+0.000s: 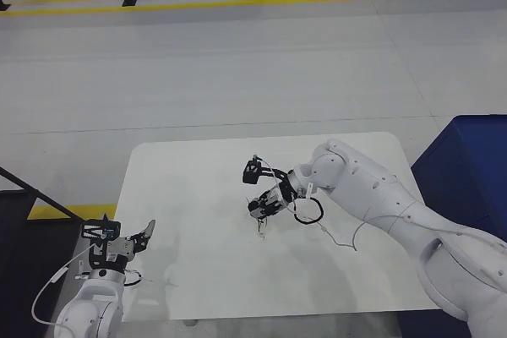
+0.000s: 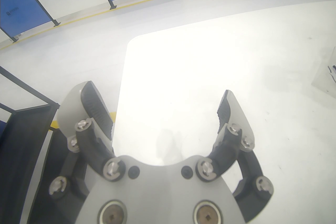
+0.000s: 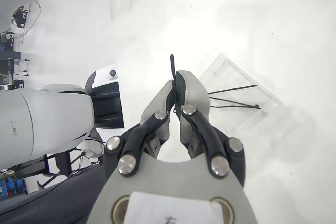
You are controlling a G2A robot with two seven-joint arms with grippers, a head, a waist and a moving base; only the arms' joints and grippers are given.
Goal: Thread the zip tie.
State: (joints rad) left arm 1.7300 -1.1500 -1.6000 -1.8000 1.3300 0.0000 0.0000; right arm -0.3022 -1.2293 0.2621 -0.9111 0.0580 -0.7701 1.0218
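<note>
**Tie pinched in my right gripper, left one waiting wide**

The zip tie (image 3: 172,66) sits between the pads of my right gripper (image 3: 175,79), which is pressed together on it. A short black length stands up past the fingertips, and the rest runs back between the pads. From the wrist view I cannot tell whether that free end is the tail or the head, and in the top view the strap is too thin to follow.

Near the gripper, down on the table (image 1: 194,177), lies a clear tray (image 3: 231,70) with spare ties (image 3: 236,105) in it. My right gripper hangs over the middle of the table. My left gripper (image 2: 157,89) is spread wide, holding nothing, well apart at the table's edge on my left.

I judge the threading not yet begun, and I see three risks:

- The strap is thin and slick, so it could swivel or slide in my pinch when the left gripper takes hold.
- If the left gripper closes too near my right fingertips, no free length is left to bend round.
- A tail fed into the head wrong side up would not catch.
</note>
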